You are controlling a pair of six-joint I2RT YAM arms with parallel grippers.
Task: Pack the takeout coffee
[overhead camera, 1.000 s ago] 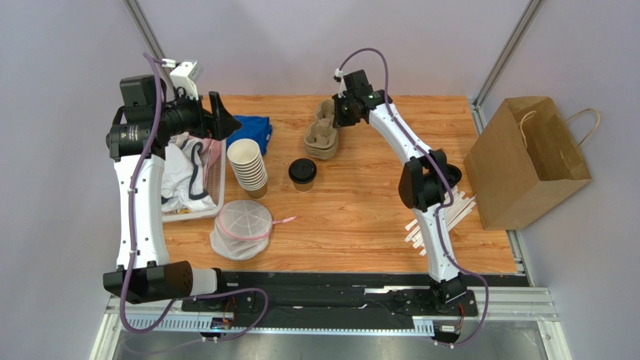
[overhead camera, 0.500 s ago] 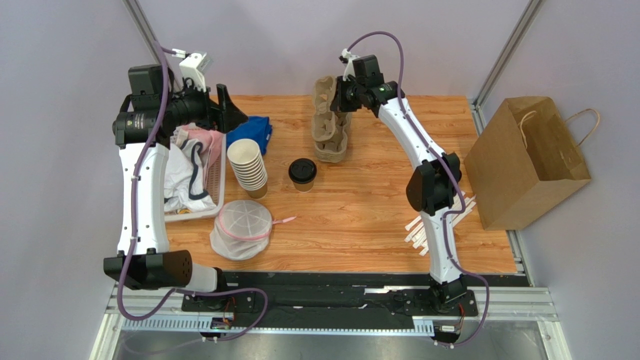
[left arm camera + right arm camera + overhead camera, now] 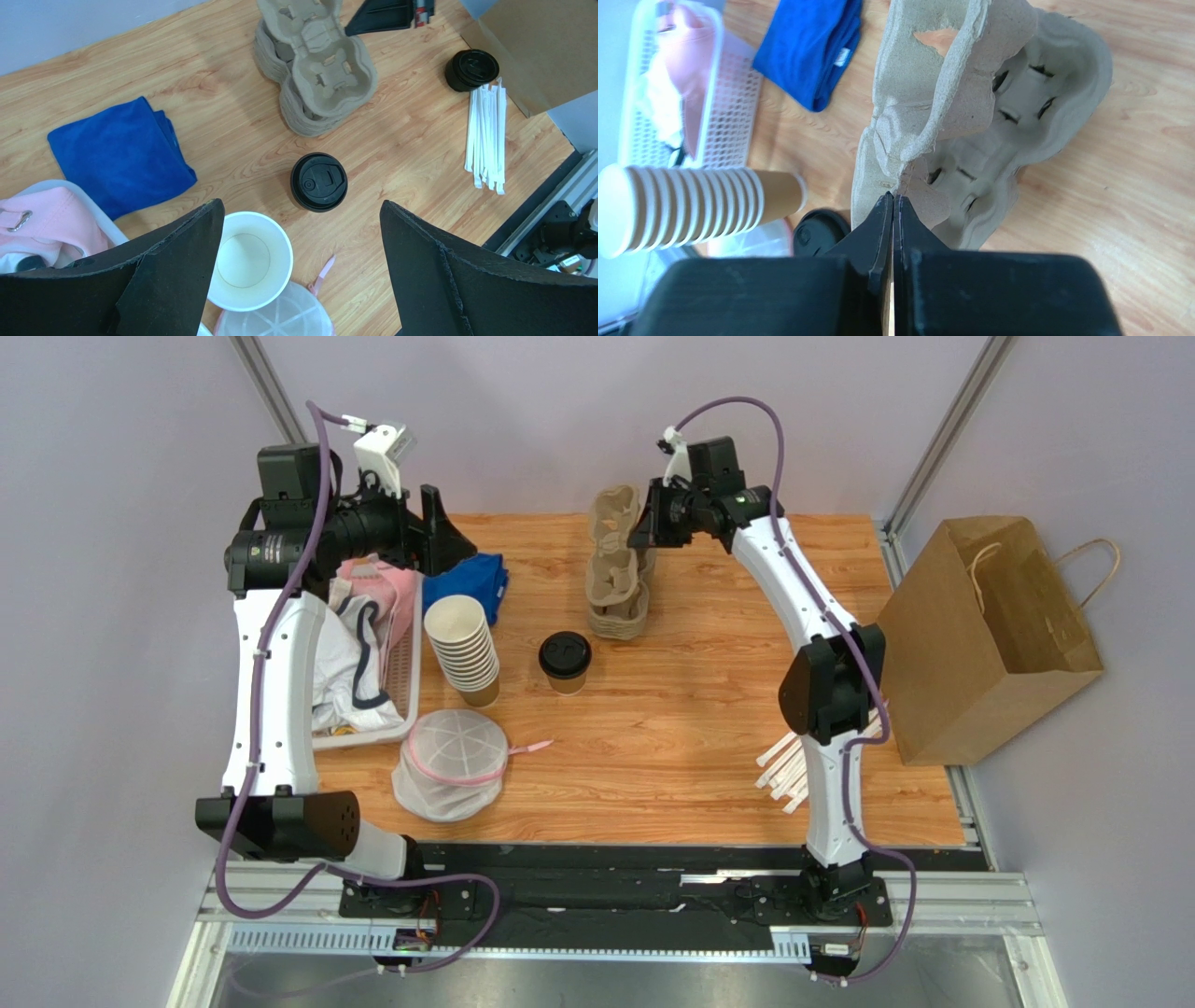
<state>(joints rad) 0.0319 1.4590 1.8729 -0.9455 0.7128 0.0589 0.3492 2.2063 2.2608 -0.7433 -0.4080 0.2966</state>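
Right tool [image 3: 893,199] clamped on cup carrier [image 3: 927,98] edge (tilted above the stack [image 3: 1046,84]); left tool [image 3: 300,210] wide, empty. Coffee [image 3: 319,182] upright on surface [image 3: 673,742].

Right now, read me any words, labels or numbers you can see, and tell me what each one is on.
No text can be read in any view.
Blue cloth, small white tag: too small to read.
Takeout coffee, raised marks on its black lid: too blurred to read.

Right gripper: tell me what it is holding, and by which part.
The right gripper pinches the top cup carrier by its outer rim, tilting it up from the carrier stack.
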